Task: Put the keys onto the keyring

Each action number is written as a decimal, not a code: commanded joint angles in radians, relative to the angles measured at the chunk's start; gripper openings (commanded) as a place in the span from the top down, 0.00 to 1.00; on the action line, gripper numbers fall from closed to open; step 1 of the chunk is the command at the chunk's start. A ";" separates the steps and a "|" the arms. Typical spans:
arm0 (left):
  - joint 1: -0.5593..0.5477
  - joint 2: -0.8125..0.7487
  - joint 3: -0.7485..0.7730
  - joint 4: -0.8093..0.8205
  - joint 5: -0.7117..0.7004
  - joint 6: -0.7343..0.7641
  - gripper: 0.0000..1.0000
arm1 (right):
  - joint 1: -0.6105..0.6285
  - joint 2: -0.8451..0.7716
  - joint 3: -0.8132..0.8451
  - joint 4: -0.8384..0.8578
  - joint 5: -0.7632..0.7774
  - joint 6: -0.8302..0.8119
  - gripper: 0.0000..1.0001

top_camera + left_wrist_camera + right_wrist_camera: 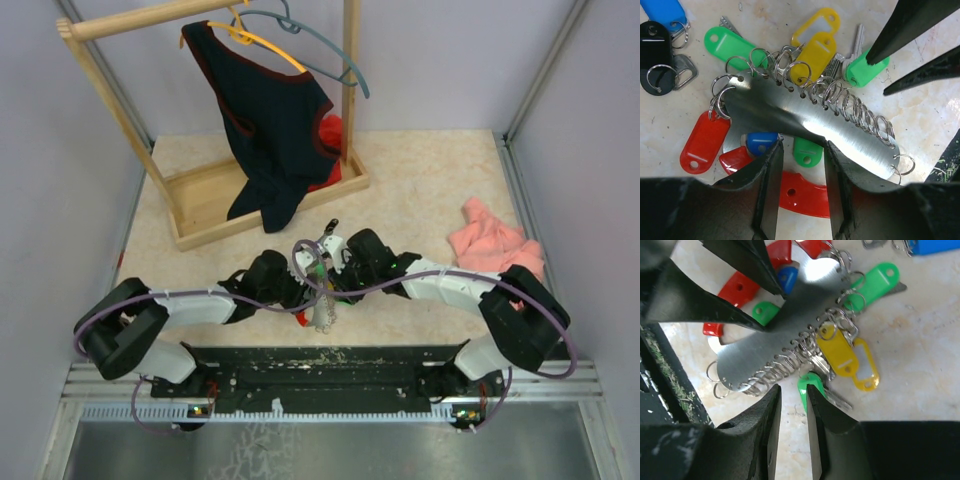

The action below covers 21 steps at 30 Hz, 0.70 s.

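Keyring [790,115] lies on the table by the half-closed left gripper [802,147], while the right gripper [793,388], narrowly open and empty, can take the green key [860,74].

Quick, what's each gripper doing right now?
Left gripper: part open at the keyring's edge.
Right gripper: open, holding nothing, tips by a green key.

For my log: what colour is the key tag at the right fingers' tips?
Green key tag; best in right wrist view.
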<state>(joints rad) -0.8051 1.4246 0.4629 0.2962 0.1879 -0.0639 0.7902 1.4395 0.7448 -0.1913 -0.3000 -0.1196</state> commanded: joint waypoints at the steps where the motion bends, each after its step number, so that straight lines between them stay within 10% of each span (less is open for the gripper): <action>1: 0.004 -0.012 -0.007 -0.012 -0.034 -0.005 0.55 | -0.007 0.024 -0.012 0.151 -0.108 0.017 0.74; 21: 0.006 0.005 -0.051 0.087 0.005 -0.025 0.55 | -0.077 0.158 -0.059 0.287 -0.261 0.107 0.78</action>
<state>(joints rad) -0.8024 1.4223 0.4244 0.3763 0.1833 -0.0795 0.7273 1.5719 0.6807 0.0341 -0.4957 -0.0170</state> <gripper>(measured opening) 0.449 0.222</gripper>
